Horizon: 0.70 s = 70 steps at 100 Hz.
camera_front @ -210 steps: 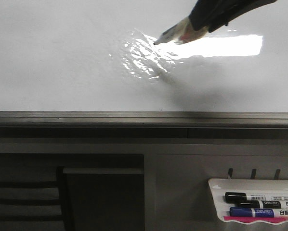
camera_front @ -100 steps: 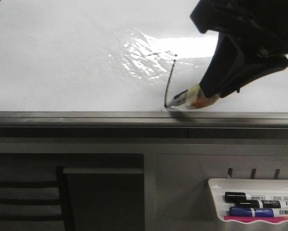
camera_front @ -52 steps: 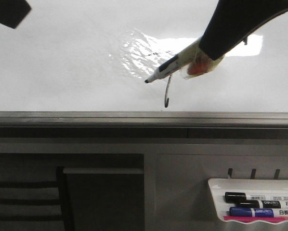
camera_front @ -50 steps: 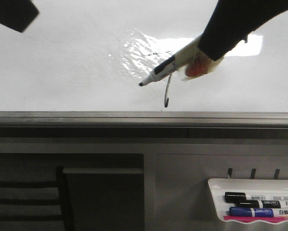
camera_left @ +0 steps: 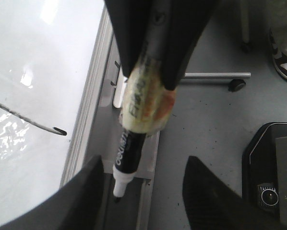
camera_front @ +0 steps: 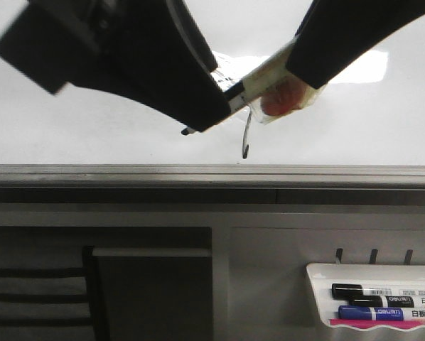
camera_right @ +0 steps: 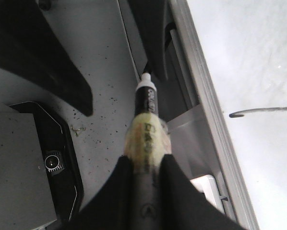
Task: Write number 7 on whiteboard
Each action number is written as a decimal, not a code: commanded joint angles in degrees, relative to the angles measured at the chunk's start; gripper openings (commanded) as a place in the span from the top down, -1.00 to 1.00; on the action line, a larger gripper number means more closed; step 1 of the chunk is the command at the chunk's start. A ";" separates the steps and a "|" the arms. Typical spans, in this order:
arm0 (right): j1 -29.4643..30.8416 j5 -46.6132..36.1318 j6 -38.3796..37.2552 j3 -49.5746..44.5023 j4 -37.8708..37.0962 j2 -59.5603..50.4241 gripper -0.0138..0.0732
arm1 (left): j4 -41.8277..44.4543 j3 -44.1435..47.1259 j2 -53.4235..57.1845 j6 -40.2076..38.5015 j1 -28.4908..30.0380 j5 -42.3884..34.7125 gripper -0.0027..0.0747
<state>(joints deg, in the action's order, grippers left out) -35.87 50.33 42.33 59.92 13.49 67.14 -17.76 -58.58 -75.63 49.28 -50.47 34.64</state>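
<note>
Whiteboard: white, glossy, grey rail along its near edge. Number 7: dark downstroke with hooked end just above the rail, top hidden. Right gripper: clamped on a tape-wrapped marker. Left gripper: fingers spread either side of the marker's tip.

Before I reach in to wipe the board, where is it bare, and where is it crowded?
Bare whiteboard lies left of the number 7, under the left gripper, and right of it under the glare. The middle is crowded: both arms meet over the marker held by the right gripper.
</note>
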 commanded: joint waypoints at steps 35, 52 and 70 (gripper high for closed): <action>0.00 -3.31 0.79 1.92 0.54 -1.50 0.83 | -1.39 -1.91 -3.44 1.47 -0.45 -7.67 0.10; 0.00 -3.31 0.79 1.92 0.54 -1.50 0.83 | -1.39 -1.91 -3.44 1.47 -0.45 -7.66 0.48; 0.00 -3.39 0.79 1.92 0.54 -1.50 0.83 | -1.39 -1.91 -3.44 1.47 -0.45 -7.66 0.84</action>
<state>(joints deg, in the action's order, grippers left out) -35.96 49.90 42.46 59.92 13.49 67.14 -17.86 -58.58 -80.76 50.73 -50.47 29.98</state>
